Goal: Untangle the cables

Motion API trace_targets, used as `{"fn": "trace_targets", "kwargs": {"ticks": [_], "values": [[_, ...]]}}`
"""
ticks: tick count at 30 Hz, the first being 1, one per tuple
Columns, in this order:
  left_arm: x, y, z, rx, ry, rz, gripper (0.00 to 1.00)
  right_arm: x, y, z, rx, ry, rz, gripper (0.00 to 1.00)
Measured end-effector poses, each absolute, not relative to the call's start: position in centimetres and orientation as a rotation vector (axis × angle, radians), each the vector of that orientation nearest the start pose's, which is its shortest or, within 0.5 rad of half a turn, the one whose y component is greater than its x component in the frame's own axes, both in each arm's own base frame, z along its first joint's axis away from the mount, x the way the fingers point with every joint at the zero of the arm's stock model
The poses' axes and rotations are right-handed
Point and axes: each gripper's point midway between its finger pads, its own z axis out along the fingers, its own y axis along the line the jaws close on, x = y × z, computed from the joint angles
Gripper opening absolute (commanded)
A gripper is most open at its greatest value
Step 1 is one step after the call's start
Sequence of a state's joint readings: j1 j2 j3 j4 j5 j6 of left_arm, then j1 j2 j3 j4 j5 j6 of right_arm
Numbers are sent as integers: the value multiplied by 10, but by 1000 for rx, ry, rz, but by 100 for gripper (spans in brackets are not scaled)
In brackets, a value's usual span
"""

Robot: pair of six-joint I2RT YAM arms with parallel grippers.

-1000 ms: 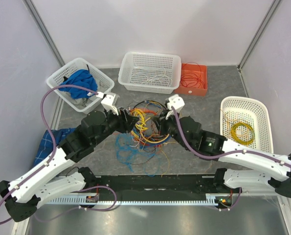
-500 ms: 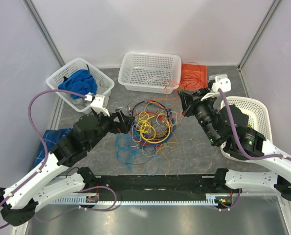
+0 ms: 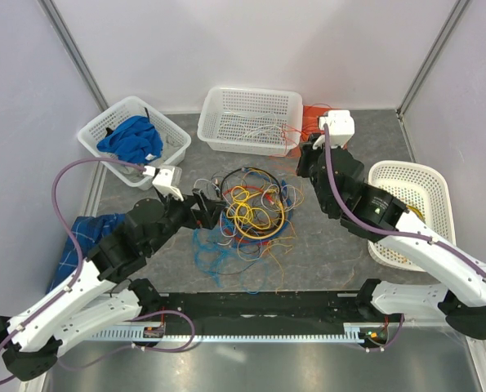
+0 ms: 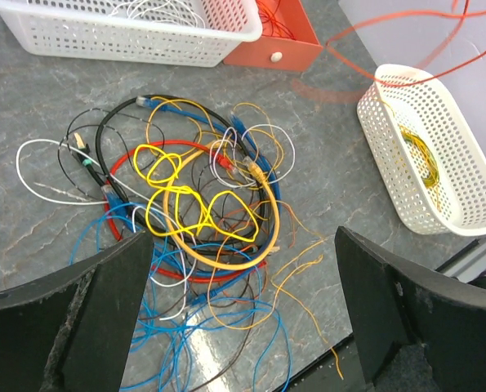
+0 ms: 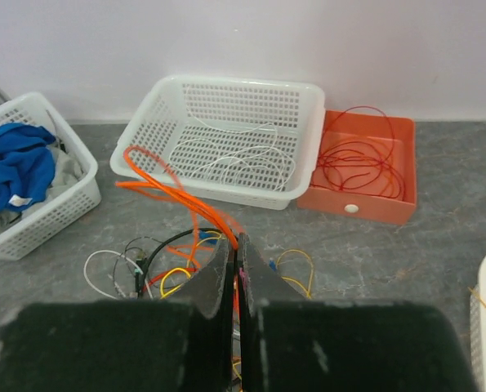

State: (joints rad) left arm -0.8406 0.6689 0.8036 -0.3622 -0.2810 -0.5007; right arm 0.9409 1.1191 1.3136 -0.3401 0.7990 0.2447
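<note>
While the left gripper (image 4: 243,245) is hanging over the near-left side of the heap, its jaws are standing wide apart and holding nothing. It has drawn back a little from the knot it was reaching into a second ago. The cables (image 3: 251,214) are lying in a loose bunch at the middle of the bench, yellow loops on top and blue strands trailing toward the near edge. The bunch is looking about as spread out as before.

The bigger change is on the right. The right gripper (image 5: 236,245) was held above the heap a second ago and is now lifted clear toward the far right corner. Its fingers are pressed together on an orange cable (image 5: 202,211), which is hanging in loose loops from the jaws, clear of the pile. One strand is therefore coming free, and its tail seems to be hanging clear of the other loops.

Beyond it, the orange tray (image 5: 365,208) is sitting at the far edge, already holding red-orange wire. Next to it, the white basket (image 3: 251,91) is holding pale wires. The tray is probably where this strand is going.
</note>
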Motion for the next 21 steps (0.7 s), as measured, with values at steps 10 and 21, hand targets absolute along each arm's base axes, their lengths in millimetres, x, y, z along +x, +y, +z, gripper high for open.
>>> {"fn": "trace_targets", "kwargs": {"ticks": [10,21], "values": [[210,-193,275,75,1787,-755,95,276,233,375,-78,1723,474,0],[226,-226,287,113,1703,-847,88,245,264,344,-202,1802,719,0]]}}
